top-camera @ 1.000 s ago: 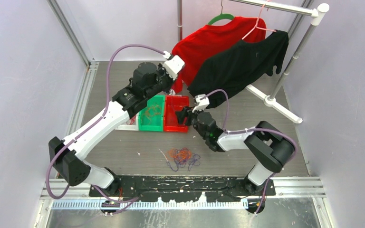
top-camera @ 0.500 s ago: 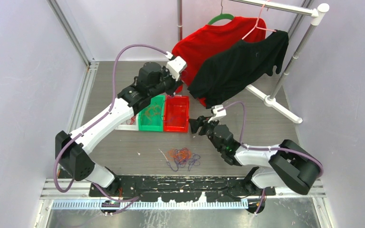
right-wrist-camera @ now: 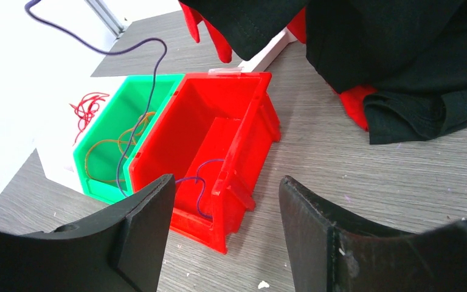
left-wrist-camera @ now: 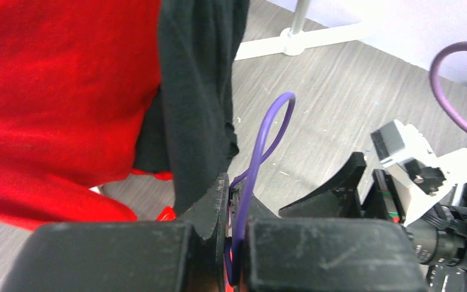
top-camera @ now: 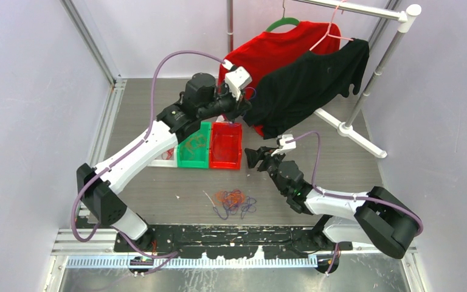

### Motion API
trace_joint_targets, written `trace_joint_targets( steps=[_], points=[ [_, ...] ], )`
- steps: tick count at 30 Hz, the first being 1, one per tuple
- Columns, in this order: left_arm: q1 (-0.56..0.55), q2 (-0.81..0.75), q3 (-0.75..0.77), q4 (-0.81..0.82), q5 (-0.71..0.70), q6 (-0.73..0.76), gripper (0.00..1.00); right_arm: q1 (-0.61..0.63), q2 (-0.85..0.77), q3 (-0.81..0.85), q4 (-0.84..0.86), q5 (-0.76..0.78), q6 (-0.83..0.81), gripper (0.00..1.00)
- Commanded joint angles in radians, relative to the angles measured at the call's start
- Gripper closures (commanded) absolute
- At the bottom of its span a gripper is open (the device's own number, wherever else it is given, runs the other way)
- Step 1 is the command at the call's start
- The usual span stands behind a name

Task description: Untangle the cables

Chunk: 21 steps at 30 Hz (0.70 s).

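A tangle of red, orange and purple cables (top-camera: 234, 201) lies on the table in front of the arm bases. My left gripper (top-camera: 244, 104) is raised by the hanging shirts, shut on a thin purple cable (left-wrist-camera: 260, 143) that loops above its jaws. That purple cable (right-wrist-camera: 152, 73) trails down across the green bin (right-wrist-camera: 106, 125) into the red bin (right-wrist-camera: 219, 140). An orange cable (right-wrist-camera: 106, 152) lies in the green bin, and red cables (right-wrist-camera: 86, 108) in the white bin (top-camera: 161, 160). My right gripper (right-wrist-camera: 226, 190) is open and empty just right of the red bin.
A red shirt (top-camera: 273, 52) and a black shirt (top-camera: 310, 79) hang from a rack whose white foot (top-camera: 348, 129) stands at the back right. The black shirt hangs right beside my left gripper. Pale walls close in both sides.
My left arm has swung right toward the shirts, pulling the purple cable with it. My right gripper has drawn back from the red bin toward the right.
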Motion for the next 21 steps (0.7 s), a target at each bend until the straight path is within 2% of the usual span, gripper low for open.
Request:
trace_joint_targets(
  steps=[1, 11, 18, 21],
  points=[
    [-0.007, -0.009, 0.052, 0.029, 0.046, -0.043, 1.0, -0.001, -0.045, -0.007, 0.024, 0.042, 0.006, 0.33],
    [0.051, 0.098, 0.089, 0.065, 0.14, -0.1, 1.0, -0.001, -0.133, -0.02, -0.034, 0.104, -0.027, 0.34],
    [0.07, 0.197, 0.163, 0.1, 0.17, -0.151, 1.0, -0.007, -0.151, -0.017, -0.051, 0.121, -0.054, 0.34],
    [0.076, 0.206, 0.141, 0.116, 0.159, -0.16, 1.0, -0.017, -0.149, -0.016, -0.049, 0.115, -0.055, 0.34]
  ],
)
